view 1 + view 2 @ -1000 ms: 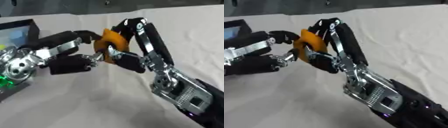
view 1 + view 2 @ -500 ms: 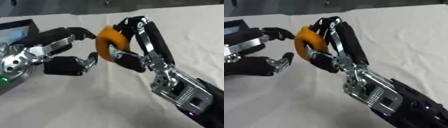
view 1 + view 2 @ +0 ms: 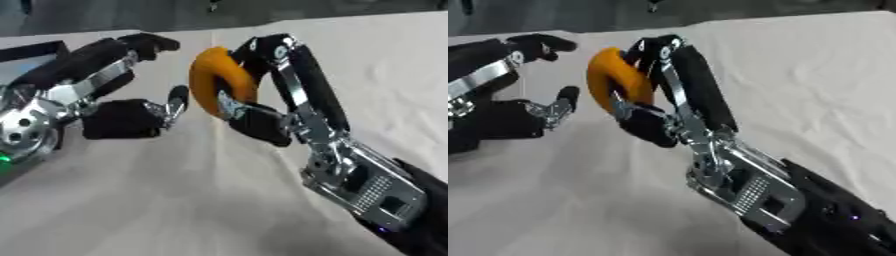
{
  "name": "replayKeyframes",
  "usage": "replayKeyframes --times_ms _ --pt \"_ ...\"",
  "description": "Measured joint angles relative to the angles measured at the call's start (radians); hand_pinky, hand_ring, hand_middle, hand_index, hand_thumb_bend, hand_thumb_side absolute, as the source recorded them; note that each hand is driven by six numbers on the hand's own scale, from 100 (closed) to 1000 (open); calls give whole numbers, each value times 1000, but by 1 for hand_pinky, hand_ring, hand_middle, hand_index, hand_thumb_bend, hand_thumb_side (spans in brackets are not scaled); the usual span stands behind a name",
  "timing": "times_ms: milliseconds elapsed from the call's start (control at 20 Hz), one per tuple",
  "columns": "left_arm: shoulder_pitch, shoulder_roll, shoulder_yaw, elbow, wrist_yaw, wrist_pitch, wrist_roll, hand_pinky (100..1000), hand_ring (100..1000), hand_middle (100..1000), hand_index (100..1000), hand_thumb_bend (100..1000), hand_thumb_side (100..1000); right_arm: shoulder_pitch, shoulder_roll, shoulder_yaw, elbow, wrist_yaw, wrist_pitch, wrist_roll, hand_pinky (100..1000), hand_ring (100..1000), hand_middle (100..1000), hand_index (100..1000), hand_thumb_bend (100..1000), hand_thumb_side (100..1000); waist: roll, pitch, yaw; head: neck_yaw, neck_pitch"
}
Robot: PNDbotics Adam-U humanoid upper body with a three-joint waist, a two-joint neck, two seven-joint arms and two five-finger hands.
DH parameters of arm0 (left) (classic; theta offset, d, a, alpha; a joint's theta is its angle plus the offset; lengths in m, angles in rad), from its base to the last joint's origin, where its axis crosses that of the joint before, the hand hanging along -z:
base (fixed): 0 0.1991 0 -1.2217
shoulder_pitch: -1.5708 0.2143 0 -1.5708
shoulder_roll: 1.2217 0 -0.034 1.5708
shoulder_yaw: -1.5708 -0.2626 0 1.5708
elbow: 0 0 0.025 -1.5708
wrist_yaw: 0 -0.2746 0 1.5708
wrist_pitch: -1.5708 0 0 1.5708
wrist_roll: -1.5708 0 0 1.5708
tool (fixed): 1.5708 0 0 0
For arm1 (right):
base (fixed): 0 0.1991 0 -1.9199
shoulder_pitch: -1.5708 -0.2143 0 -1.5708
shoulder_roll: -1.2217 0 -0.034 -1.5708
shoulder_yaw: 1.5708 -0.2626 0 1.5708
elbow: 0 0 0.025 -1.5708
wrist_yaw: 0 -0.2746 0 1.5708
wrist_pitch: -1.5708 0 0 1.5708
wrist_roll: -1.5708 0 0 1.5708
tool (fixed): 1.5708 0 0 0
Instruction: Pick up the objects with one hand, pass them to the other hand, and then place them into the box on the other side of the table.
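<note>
Since a second ago the left hand (image 3: 122,117) has drawn back from the orange ring (image 3: 214,82) toward the left, so a clear gap now shows between its fingertips and the ring, where earlier the two hands met around it. That orange ring, thick and curved, is held up above the table (image 3: 175,200) by the right hand (image 3: 262,107) alone: fingers curl over its top and far side while the thumb presses against its lower inner edge, pinching it between them. It sits roughly at the middle of the view, tilted on edge, well off the cloth. Left of it, the left hand is spread wide, upper fingers (image 3: 144,42) reaching forward above and the thumb pointing up below, holding nothing. Beneath both arms lies the pale, slightly wrinkled cloth covering the table. At the far left edge a dark box rim (image 3: 35,50) shows behind the left arm.
</note>
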Motion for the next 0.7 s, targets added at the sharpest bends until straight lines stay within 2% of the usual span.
replayKeyframes --times_ms 250,500,700 --pt "0 0 0 0 11 -1 4 1000 945 958 989 100 728 0 0 0 0 1 0 0 608 444 378 351 100 100 0 0 0 -2 -1" --pt "1 3 -1 0 17 -5 -9 1000 948 958 987 100 817 -4 0 1 0 14 0 0 611 446 379 332 100 100 0 0 -1 -3 -1" --pt "8 3 -1 0 22 -13 -25 1000 950 957 985 100 846 -13 0 1 0 34 5 5 611 446 380 322 100 100 0 0 -1 -5 -1"
